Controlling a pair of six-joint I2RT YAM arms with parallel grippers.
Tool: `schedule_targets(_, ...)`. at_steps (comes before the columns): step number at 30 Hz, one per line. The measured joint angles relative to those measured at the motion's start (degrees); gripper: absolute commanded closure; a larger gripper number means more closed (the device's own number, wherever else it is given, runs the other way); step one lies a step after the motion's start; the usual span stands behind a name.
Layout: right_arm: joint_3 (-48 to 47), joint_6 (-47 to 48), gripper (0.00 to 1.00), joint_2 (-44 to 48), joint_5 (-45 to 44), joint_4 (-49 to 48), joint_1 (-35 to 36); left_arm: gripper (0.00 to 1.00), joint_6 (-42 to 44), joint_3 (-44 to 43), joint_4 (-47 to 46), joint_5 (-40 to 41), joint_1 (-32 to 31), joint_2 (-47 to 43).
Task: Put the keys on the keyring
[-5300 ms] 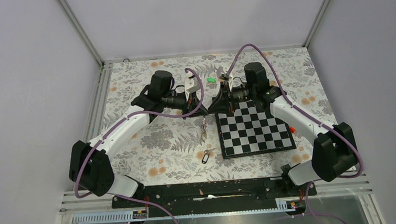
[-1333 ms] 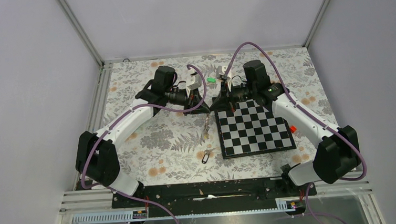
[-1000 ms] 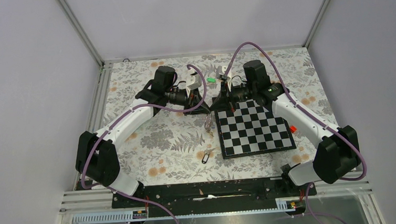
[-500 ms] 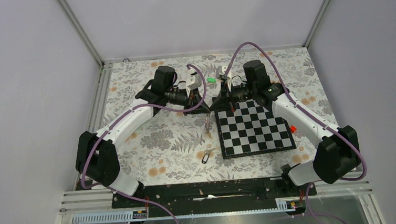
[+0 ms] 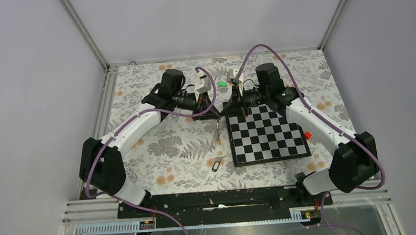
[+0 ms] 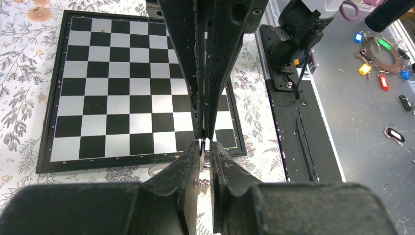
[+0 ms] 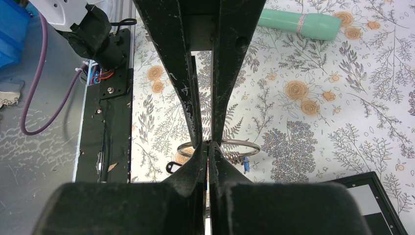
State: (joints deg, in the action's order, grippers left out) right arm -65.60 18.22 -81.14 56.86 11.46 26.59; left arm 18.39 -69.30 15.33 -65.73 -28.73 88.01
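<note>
Chessboard on counter, right of centre. Keyring just left of its far-left corner. Tagged key left of near-left corner. Other key behind board. Small piece just beside right edge.

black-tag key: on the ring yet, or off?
Off. The black key lies alone on the table, well apart from the keyring.

We cannot see the middle of the keyring, hidden behind the blurred fingers of the right gripper, just beside the edge-cropped chessboard.
</note>
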Motion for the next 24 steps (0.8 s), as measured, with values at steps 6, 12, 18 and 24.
schedule_targets(6,0.00,-0.02,1.00,0.00,0.07,-0.09,0.00,0.93,-0.42,0.00,-0.44,-0.07,0.00,0.00)
schedule_targets(12,0.00,-0.02,1.00,0.00,0.00,-0.13,0.00,1.00,-0.79,0.00,-0.46,-0.11,0.02,0.00)
schedule_targets(18,0.00,-0.04,0.96,0.00,-0.15,-0.13,0.00,1.00,-0.81,0.00,-0.46,-0.07,0.04,0.00)
schedule_targets(24,0.00,-0.52,0.59,0.00,-0.48,-0.13,0.04,1.00,-0.20,0.48,-0.52,0.28,0.11,-0.42)
